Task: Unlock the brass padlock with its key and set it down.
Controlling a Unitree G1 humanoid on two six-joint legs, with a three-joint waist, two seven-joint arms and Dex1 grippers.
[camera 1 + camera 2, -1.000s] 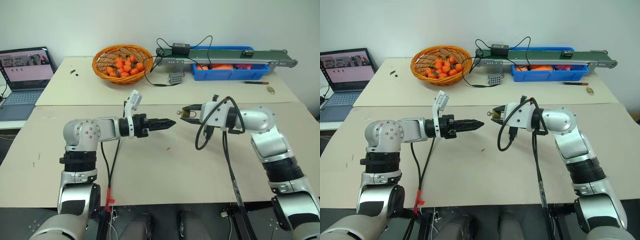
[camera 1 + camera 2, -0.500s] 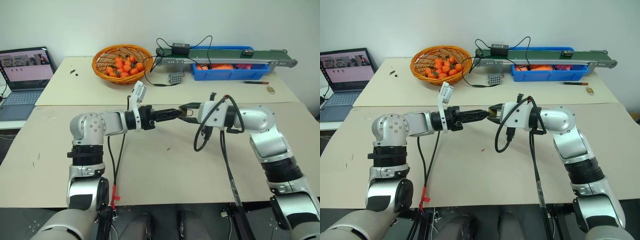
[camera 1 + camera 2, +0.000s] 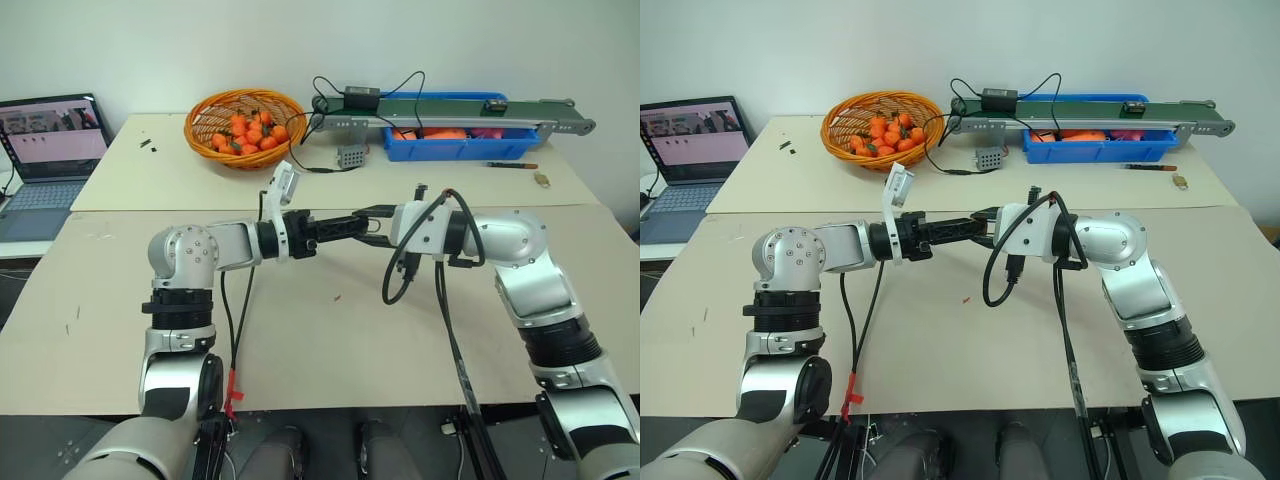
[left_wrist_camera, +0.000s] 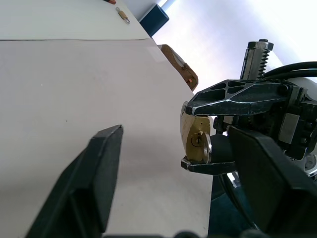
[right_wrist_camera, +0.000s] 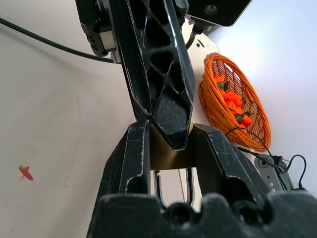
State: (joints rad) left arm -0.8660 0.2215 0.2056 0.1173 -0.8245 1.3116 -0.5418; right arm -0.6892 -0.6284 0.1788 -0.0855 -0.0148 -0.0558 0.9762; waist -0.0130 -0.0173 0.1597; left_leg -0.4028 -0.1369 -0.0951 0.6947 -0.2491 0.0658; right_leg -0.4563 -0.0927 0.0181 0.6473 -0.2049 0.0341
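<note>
So the brass padlock [image 4: 194, 140] is up in the air over the middle of the table, pinched between the two black fingers of the right gripper [image 4: 200, 133], keyhole end facing the other arm and the silver shackle [image 5: 172, 187] pointing back toward the right wrist. That looks deliberate to me: one arm holds the lock out so its free end is presented to the other. The key [image 4: 205, 148] looks like it's already sitting in the keyhole, a small silver bit sticking out. The left gripper [image 3: 352, 224] comes in level, jaws partly open on either side of the lock's key end, not clamped on anything that I can make out; my guess is it's lining up to take the padlock from the right gripper. Underneath is a plain beige table [image 3: 330, 350]. Further back there's an orange basket [image 3: 246, 126] of fruit, a blue bin [image 3: 460, 146] beneath a small conveyor [image 3: 450, 110], a laptop [image 3: 50, 150] off to the left, and a white wall behind.
</note>
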